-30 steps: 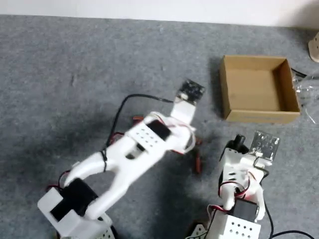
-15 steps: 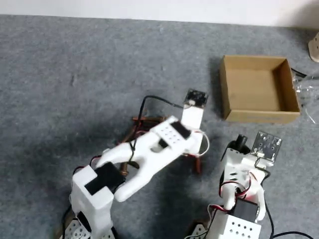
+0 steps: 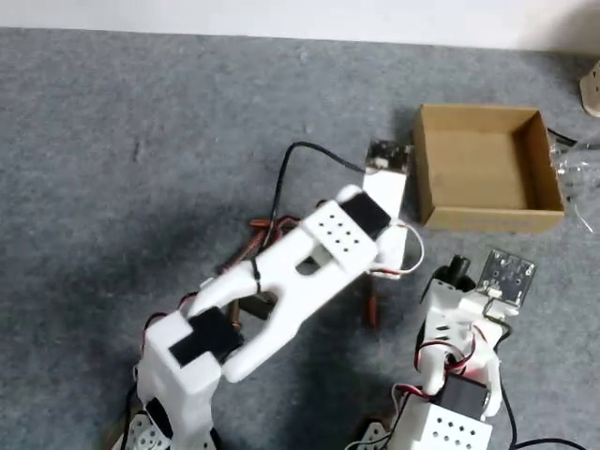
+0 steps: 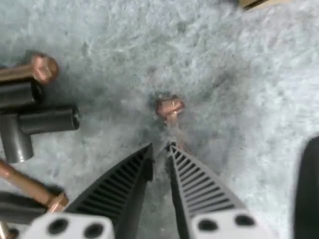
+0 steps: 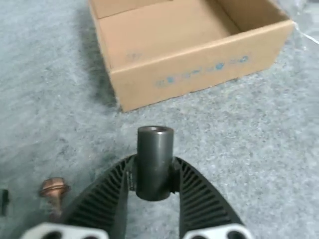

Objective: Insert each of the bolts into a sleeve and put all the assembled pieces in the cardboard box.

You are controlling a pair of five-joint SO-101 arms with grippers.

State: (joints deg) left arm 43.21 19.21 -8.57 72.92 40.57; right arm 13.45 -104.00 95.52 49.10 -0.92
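Sleeve [image 5: 154, 162], a dark tube, is clenched upright in the right tool [image 5: 153, 175]. It is gripped round its lower body so that the open mouth faces up and stands clear of the grip, a pose that looks chosen to offer a free bore for a bolt to enter. It is held near the cardboard box [image 5: 189, 50], facing its near wall but apart from it, so a finished piece would need only a short carry over that wall. The bolt [image 4: 169, 112] most likely meant for it lies on the grey worktop [image 3: 141, 122] with its hexagonal head turned toward the box. Its shank runs back toward the left tool [image 4: 160, 149], which sits over the shank, nearer the head than the far end; whether that tool grasps the shank or is merely poised over it I cannot tell. A hold on the shank end would leave little length free to enter the bore, so a grip nearer the head seems wiser. Off to one side of this bolt lie spare sleeves [image 4: 50, 119] and more bolts [image 4: 42, 67] in a loose cluster, some touching, presumably waiting their turn. The box holds no assembled piece that I can see, so the task seems near its start.
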